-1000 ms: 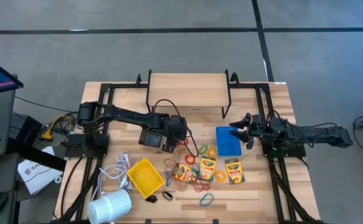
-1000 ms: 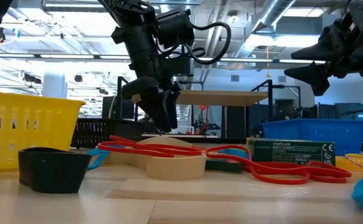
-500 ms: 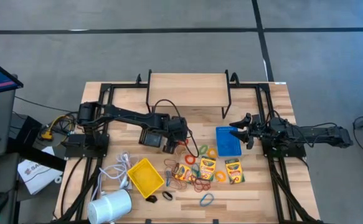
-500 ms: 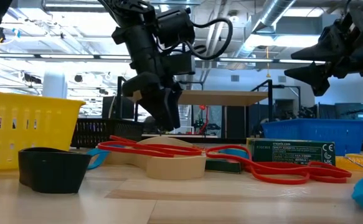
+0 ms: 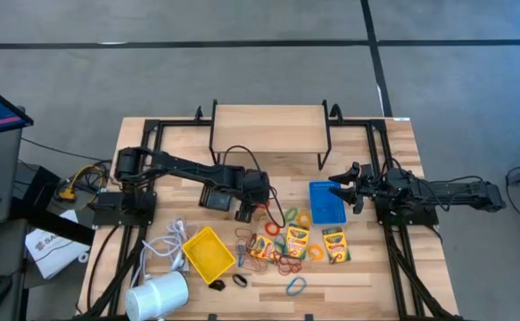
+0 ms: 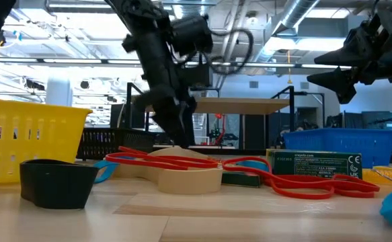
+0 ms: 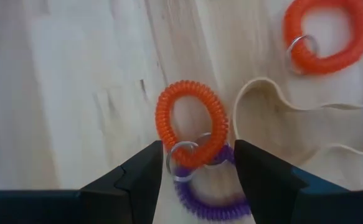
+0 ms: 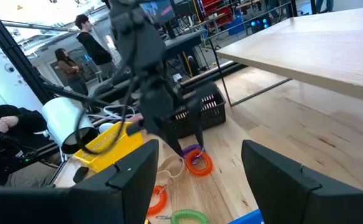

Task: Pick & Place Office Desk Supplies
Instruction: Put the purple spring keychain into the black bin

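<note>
An orange coil ring [image 7: 191, 132], linked to a purple one [image 7: 213, 196], lies on the wood just beside the black bin [image 5: 213, 197], bracketed by the spread, empty left gripper [image 7: 197, 177]. Crayon boxes [image 5: 296, 241] and most rings are judged unsorted. The right gripper [image 5: 347, 189], parted and empty, is held over the blue bin [image 5: 326, 201].

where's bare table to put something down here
Bare wood lies right of the crayon boxes, below the right gripper, and along the front edge past the blue ring. It is crowded from the yellow bin to the blue bin, where the left gripper straddles coil rings.
</note>
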### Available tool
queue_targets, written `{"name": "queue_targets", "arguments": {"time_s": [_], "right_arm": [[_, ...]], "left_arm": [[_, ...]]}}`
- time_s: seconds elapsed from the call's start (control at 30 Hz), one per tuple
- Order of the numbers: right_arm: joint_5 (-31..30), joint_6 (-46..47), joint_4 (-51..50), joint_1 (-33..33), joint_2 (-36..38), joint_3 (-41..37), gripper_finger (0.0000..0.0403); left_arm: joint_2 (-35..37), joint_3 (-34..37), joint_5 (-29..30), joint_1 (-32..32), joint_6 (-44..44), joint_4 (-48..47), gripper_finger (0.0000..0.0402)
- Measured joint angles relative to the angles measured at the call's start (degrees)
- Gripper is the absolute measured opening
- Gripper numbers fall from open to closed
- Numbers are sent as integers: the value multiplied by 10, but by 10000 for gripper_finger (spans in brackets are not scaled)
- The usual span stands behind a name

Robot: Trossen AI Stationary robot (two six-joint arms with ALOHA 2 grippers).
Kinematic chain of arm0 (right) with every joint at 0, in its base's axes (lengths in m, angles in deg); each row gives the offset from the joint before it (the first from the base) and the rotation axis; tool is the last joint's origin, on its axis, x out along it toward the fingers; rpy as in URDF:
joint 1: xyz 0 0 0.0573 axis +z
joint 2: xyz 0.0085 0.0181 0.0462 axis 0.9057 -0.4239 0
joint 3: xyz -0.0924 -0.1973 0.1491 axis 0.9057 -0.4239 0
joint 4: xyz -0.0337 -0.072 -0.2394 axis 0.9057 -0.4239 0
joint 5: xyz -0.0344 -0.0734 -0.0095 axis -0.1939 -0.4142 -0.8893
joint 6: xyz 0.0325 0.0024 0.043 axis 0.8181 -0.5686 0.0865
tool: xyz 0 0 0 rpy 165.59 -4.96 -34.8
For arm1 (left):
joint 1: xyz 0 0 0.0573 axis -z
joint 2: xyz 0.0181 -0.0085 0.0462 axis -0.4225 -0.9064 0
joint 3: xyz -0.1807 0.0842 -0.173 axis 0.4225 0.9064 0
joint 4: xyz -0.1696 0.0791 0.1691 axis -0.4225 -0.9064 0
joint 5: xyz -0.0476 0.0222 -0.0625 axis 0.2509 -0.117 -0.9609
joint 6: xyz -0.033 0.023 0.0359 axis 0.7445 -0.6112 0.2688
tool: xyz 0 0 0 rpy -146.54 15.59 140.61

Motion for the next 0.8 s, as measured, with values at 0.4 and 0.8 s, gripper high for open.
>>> {"name": "queue_targets", "arguments": {"time_s": [0.4,0.8], "right_arm": [[0,0,0,0,0,0,228],[0,0,-3,0,0,0,228]], "left_arm": [[-31,-1,3,-4,-3,8,191],[-27,0,-4,-4,-2,6,191]]}}
